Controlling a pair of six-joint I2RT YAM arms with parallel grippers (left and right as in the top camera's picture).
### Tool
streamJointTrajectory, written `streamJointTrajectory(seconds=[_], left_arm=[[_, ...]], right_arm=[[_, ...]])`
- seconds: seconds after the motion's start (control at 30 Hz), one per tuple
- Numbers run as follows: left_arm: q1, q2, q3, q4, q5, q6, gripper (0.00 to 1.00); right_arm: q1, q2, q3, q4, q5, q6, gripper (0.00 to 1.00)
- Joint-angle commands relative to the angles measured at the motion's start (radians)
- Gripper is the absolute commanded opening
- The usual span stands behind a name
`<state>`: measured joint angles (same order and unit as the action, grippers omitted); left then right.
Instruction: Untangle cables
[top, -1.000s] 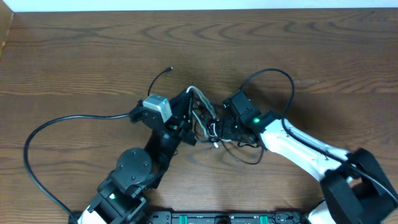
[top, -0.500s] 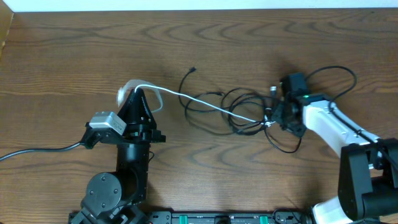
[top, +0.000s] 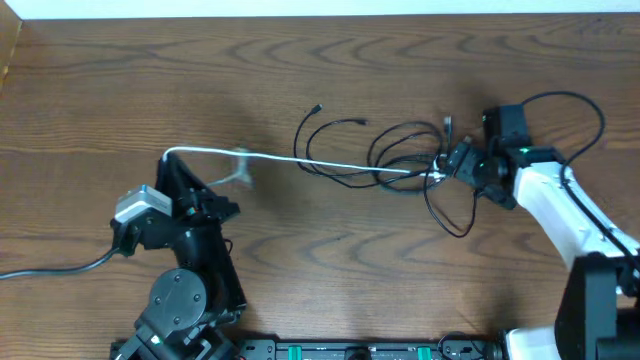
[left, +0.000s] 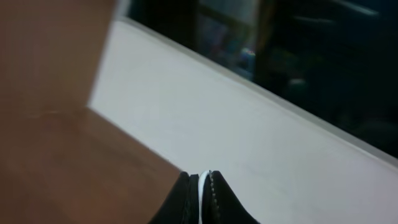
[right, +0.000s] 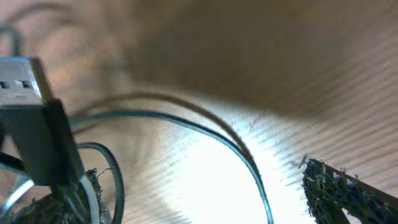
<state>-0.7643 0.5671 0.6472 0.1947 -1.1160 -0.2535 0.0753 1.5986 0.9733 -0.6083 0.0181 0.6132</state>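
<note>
The left gripper (left: 200, 186) is clenched on one end of the white cable (top: 330, 165). In its wrist view a thin white strip shows pinched between the two black fingertips. From there, at the left of the overhead frame, the cable runs taut in a nearly straight line to the knot at centre right. A short tail near the grip is blurred.

The black cables (top: 400, 150) lie in loose, overlapping loops on the table (top: 300, 60), right of centre, with free ends reaching toward the upper middle. The right gripper (top: 458, 170) sits at the right edge of that bundle with its jaws spread wide and nothing held. Its wrist view shows one black strand curving between the fingers and a USB plug (right: 25, 81) beside the left one.

These cords look very light and limp. I'd expect them to slide easily on the wood and drag their neighbours along rather than resist. The smooth jacket is likely to slip in a pinch. The plug, or the stiffer section just behind it, seems the surest place to grip. A hard pull could tighten the knot.
</note>
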Motion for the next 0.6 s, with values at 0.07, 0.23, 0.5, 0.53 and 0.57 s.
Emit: streamJointTrajectory(seconds=[0.07, 0.23, 0.5, 0.53, 0.57], left_arm=[[0.002, -0.007, 0.010, 0.028, -0.281, 0.016, 0.08], [0.002, -0.005, 0.009, 0.021, -0.309, 0.016, 0.08], [0.001, 0.040, 0.009, -0.011, -0.306, 0.009, 0.08], [0.001, 0.049, 0.009, -0.010, -0.306, 0.009, 0.08], [0.001, 0.058, 0.009, -0.010, -0.306, 0.008, 0.08]], right_arm=[[-0.053, -0.099, 0.059, -0.014, 0.093, -0.031, 0.99], [-0.082, -0.163, 0.059, -0.007, -0.269, -0.157, 0.99], [-0.081, -0.192, 0.059, 0.140, -1.096, -0.421, 0.99], [-0.080, -0.192, 0.059, 0.154, -1.106, -0.433, 0.99], [-0.079, -0.192, 0.059, 0.158, -1.080, -0.435, 0.99]])
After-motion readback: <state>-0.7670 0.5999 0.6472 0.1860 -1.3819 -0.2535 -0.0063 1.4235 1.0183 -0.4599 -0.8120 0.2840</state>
